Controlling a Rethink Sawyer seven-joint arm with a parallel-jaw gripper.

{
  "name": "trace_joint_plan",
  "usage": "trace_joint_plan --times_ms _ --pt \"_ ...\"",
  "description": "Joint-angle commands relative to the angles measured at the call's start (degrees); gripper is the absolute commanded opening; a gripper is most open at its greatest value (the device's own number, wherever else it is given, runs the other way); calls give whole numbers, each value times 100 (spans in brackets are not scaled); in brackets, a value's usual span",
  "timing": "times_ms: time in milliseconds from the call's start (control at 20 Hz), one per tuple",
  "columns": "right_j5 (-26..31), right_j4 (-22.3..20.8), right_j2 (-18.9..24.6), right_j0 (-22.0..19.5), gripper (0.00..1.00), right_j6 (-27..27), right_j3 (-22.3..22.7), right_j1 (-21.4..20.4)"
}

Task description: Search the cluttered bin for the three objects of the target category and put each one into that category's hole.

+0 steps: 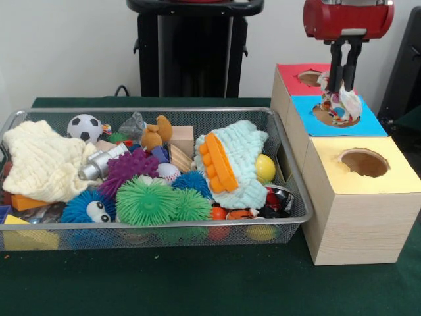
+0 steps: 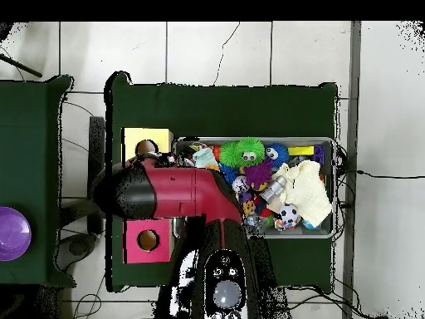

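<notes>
Hand pinching crumpled wrapper over blue-faced box.

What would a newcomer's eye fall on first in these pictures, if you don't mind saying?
Most likely the claw holding a flecked crumpled wrapper right over the blue-faced box, the middle one of the three, not the yellow-faced box nearest the camera. Next would be the wire basket to their left, crammed with spiky balls, a soccer ball and knitted cloths.
</notes>
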Motion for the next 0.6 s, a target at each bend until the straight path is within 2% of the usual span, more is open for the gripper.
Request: trace_joint_plan --times_ms 50,600 --pt "161 261 -247 301 0 1702 -233 436" --pt "337 610 -686 881 0 1924 -627 692"
